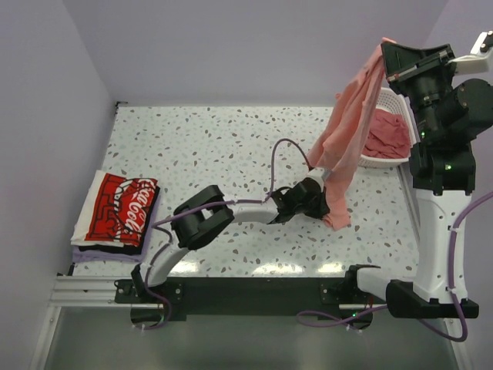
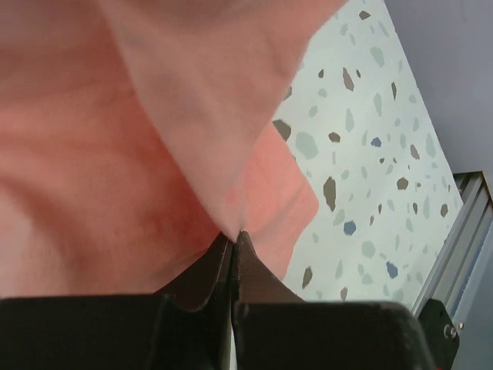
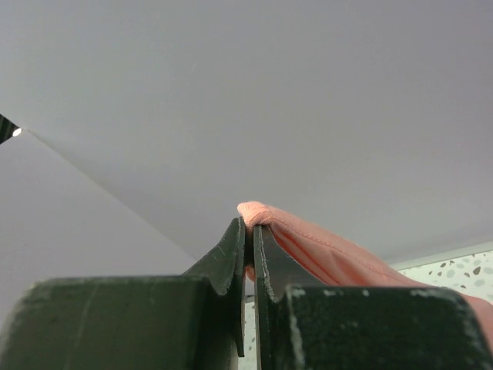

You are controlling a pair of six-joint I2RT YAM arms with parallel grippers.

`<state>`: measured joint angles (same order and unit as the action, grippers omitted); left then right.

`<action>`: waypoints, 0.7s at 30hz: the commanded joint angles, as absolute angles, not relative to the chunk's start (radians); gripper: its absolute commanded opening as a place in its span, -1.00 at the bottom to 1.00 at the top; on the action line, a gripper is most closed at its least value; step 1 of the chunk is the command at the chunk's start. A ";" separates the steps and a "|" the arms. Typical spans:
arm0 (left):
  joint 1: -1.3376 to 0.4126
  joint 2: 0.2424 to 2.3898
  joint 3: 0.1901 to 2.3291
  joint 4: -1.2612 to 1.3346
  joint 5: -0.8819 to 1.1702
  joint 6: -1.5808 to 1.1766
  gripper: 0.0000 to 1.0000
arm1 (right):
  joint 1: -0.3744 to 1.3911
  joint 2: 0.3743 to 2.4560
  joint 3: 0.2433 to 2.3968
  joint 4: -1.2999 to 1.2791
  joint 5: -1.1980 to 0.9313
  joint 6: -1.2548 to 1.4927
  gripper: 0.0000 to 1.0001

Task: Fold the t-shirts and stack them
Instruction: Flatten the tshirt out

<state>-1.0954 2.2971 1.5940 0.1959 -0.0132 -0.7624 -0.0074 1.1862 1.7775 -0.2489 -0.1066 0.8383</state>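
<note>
Right jaws are up high at the far right, pressed together on the top edge of a salmon-pink t-shirt (image 1: 350, 123), which hangs down over the bench (image 1: 231, 139) just left of the white basket (image 1: 383, 163). Left jaws pinch the same shirt low down. A folded logo tee (image 1: 119, 208) sits on a purple one (image 1: 96, 249) at the near left

A: What's the right gripper (image 3: 249, 228) doing?
B: Pinched tight on a salmon-pink t-shirt (image 3: 331, 258) edge. The cloth trails toward four o'clock, speckled table (image 3: 461, 275) beyond, grey wall (image 3: 269, 92) at twelve.
</note>
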 commanded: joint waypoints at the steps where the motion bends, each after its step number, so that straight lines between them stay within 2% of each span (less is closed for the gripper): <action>1: -1.095 2.017 1.394 0.235 -0.109 -0.739 -1.00 | -0.008 1.164 1.807 -0.261 -0.055 0.793 -1.00; 5: -1.095 1.743 1.170 0.186 -0.242 -0.767 -1.00 | -0.008 1.157 1.816 -0.291 -0.017 0.770 -1.00; 10: -1.095 1.353 0.994 -0.092 -0.406 -0.834 -1.00 | -0.008 1.132 1.821 -0.357 -0.002 0.739 -1.00; 16: -1.089 0.979 1.058 -0.544 -0.645 -0.977 -1.00 | -0.008 1.036 1.749 -0.414 0.035 0.741 -1.00; 17: -1.086 0.951 1.086 -0.683 -0.710 -1.008 -1.00 | -0.008 1.026 1.724 -0.420 0.043 0.739 -1.00; 21: -1.055 0.873 1.222 -0.854 -0.839 -1.034 -1.00 | -0.008 1.003 1.654 -0.425 0.061 0.758 -1.00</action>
<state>-1.0790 0.9009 1.1213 -0.6022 -0.6350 -0.9703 -0.0074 1.0168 1.6909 -0.4496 0.0223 0.7586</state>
